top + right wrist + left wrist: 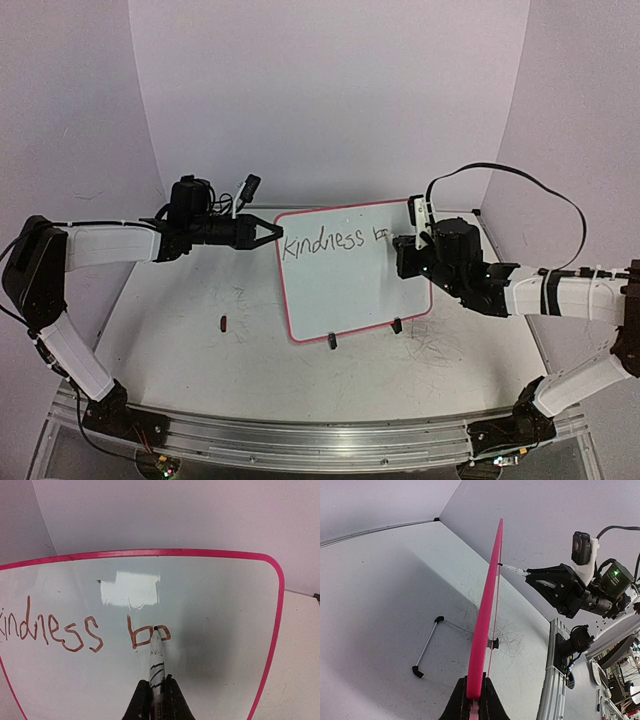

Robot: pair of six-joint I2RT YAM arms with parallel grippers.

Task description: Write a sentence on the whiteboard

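Pink-framed whiteboard (355, 270): stands on its long edge mid-table, writing face toward the arms, resting on two black feet (332, 341) on its lower edge. In the left wrist view it is seen edge-on and close to vertical.

Sentence (75, 632): dark marker script along the upper part of the board. It reads "kindness", then a "b" and a small rounded stroke beside it. The lower half of the board is blank.

Left gripper (277, 232): reaches in from the left, its fingers pressed together on the board's left frame near the top corner, pinching the pink edge.

Right gripper (152, 700): comes in from the right, level with the writing and pinching a marker (156, 655).

Marker: white barrel with dark bands. Its tip touches the board at the rounded stroke after the "b".

Table (180, 350): white, scuffed with faint scribbles.

Small dark item (223, 322): lies on the table to the left of the board, well apart from it, too small to identify.
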